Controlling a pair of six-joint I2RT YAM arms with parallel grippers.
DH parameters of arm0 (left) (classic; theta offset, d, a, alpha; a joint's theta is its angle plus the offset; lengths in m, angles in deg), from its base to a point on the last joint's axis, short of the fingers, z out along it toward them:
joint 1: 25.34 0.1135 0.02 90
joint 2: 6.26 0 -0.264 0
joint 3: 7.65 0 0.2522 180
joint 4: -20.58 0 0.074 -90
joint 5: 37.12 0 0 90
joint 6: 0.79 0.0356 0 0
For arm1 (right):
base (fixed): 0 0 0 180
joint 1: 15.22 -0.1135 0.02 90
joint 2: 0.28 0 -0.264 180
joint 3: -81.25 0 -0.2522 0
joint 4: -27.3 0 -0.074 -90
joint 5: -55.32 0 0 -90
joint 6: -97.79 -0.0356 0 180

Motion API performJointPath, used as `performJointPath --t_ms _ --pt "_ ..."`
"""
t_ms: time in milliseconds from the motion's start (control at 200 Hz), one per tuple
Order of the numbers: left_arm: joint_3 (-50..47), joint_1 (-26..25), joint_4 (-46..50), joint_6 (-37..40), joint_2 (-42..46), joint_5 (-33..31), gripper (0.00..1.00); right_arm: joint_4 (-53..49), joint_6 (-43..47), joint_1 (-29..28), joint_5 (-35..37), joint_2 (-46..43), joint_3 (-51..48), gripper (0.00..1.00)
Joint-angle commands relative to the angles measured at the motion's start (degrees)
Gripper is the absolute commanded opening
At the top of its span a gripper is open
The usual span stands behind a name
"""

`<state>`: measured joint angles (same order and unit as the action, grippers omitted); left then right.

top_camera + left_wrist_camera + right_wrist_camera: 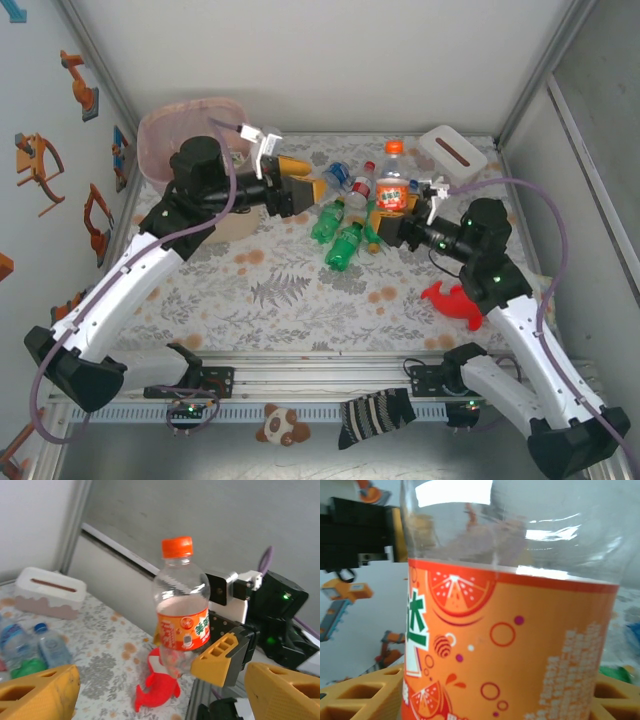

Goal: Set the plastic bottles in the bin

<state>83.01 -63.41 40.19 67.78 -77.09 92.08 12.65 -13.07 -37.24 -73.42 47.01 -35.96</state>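
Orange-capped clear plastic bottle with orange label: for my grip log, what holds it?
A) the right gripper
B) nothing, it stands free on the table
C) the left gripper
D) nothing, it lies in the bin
A: the right gripper clamps the orange-capped bottle by its lower body.

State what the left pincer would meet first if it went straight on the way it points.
Probably the clear plastic bottle with orange cap and label, held upright by the right pincer; depth is unclear.

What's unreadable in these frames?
Top view: bin contents, left arm covers part of the opening.
Right wrist view: orange-label bottle cap and base, cut off by frame edges.
Left wrist view: right gripper far finger, mostly behind the bottle.
Top view: green bottles, overlapping, count unclear.
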Motion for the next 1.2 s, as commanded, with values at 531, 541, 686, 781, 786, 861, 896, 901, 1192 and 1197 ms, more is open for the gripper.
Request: performJointPath --t_ms 531,541,686,781,786,861,896,901,1192,1197 --pt "6.22 -11.50 -4.81 7.58 -2.23 8.24 0.88 4.07 10.67 -17.29 -0.79 -0.03 9.54 0.46" --pt "6.28 -11.64 -4.84 7.62 -2.21 8.50 0.88 4.01 10.73 -17.40 -0.74 -0.03 9.53 0.46" --pt "6.72 -13.23 -5.32 8.98 -2.48 10.70 0.85 3.79 11.17 -18.65 -0.28 0.47 10.36 0.46" --pt "6.83 -14.17 -5.42 9.68 -2.47 11.44 0.82 3.90 11.50 -19.54 0.33 0.50 10.65 0.46" --pt "6.89 -14.20 -5.41 9.71 -2.43 11.43 0.82 3.88 11.52 -19.54 0.38 0.47 10.64 0.46" --pt "6.99 -14.82 -5.68 10.00 -2.48 11.43 0.79 3.81 11.97 -20.03 0.53 0.61 10.97 0.46" --pt "7.15 -15.01 -5.84 10.07 -2.56 11.47 0.78 3.70 12.23 -20.29 0.48 0.68 11.08 0.46" --pt "7.18 -15.02 -5.84 10.08 -2.65 11.45 0.78 3.70 12.28 -20.32 0.50 0.69 11.12 0.46" --pt "8.23 -16.21 -7.34 10.27 -3.69 11.87 0.67 3.21 13.05 -21.55 0.47 1.26 11.60 0.46" --pt "8.24 -16.23 -7.34 10.31 -3.70 11.87 0.66 3.19 13.05 -21.56 0.44 1.29 11.60 0.46"
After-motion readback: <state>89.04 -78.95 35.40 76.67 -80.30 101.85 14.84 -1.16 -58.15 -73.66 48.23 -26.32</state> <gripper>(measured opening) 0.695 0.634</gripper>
